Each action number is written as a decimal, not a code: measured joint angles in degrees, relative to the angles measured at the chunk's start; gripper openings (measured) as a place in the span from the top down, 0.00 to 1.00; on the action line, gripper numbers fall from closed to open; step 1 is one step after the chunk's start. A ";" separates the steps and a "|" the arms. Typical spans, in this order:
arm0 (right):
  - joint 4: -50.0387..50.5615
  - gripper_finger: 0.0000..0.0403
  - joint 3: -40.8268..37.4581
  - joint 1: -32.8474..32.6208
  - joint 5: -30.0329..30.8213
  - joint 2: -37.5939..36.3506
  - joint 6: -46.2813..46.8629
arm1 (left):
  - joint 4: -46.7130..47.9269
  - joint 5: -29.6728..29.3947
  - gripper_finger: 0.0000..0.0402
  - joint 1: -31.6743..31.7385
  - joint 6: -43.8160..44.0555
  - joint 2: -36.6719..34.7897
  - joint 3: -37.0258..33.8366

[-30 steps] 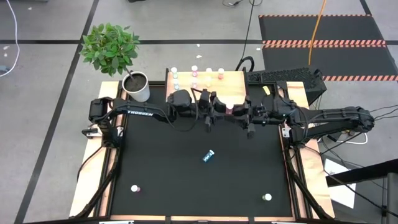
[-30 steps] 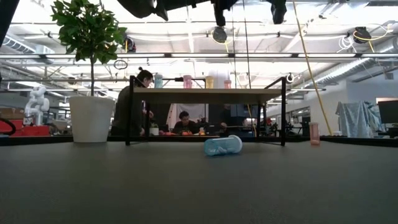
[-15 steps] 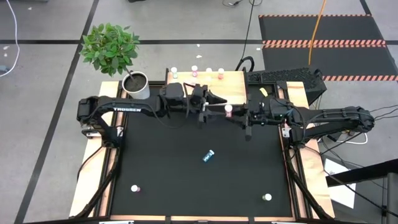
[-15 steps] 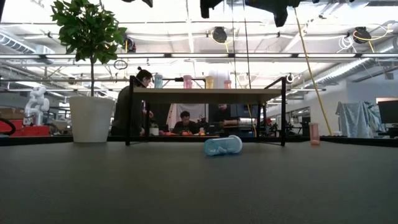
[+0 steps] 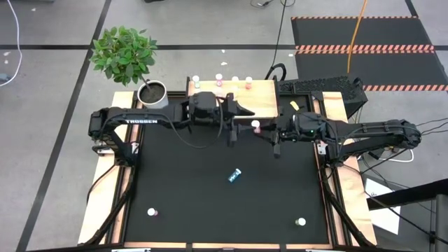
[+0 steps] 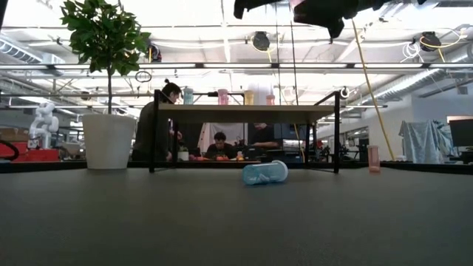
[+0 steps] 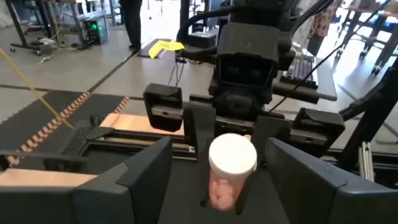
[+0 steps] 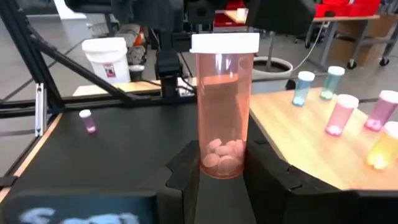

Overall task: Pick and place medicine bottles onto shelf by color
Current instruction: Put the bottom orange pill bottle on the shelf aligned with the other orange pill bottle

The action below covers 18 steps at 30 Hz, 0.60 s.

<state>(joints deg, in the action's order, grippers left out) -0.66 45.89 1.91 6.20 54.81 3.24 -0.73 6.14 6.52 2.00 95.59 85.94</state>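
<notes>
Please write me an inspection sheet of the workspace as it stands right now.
Surface: black mat on a wooden table.
Job's things: pink bottle upright in the right gripper; teal bottle on its side mid-mat; two small bottles near the front corners; several bottles standing on the shelf.
Clutter: potted plant by the shelf's left end.
Grippers: right gripper shut on the pink bottle; left gripper open, facing it, apart from it.
Cables: orange cable on the floor.
Surroundings: people behind the table; striped floor mat.
</notes>
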 joint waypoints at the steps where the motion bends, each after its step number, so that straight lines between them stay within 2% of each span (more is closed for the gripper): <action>1: -0.57 0.75 0.00 0.00 0.00 0.00 -0.36 | 0.33 0.01 0.36 0.12 -0.10 0.00 0.40; 12: -2.05 0.75 0.00 0.00 0.00 0.10 -2.44 | -3.41 1.30 0.37 -0.28 2.62 2.96 2.42; 18: -2.58 0.75 0.00 0.00 0.02 0.13 -2.37 | 2.67 0.86 0.37 -0.61 3.01 5.02 5.76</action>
<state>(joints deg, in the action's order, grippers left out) -3.25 45.89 1.91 6.22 54.94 0.86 1.94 7.00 5.92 5.01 100.61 91.70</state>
